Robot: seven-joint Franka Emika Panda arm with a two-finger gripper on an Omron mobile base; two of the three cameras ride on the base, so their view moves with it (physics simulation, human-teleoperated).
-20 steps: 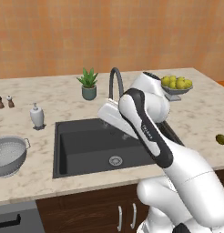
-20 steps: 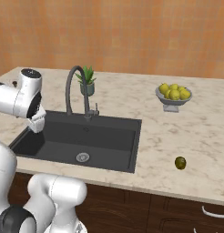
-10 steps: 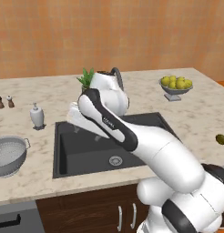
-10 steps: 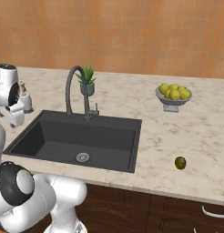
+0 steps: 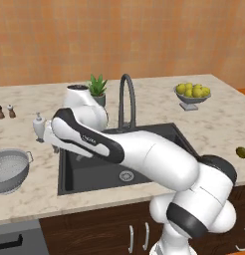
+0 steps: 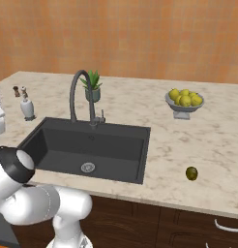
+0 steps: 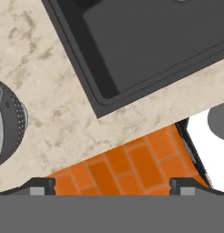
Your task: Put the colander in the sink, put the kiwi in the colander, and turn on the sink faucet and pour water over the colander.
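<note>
Nothing is done: colander sits at the counter's left edge, kiwi at its right, pincer spread and empty.

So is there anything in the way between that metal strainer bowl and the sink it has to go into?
Nothing visible. The colander sits on the counter left of the sink, with bare marble between them. The soap bottle stands farther back, off that path. The basin holds nothing.

Bright even rendered light, soft shadows, sharp
</note>
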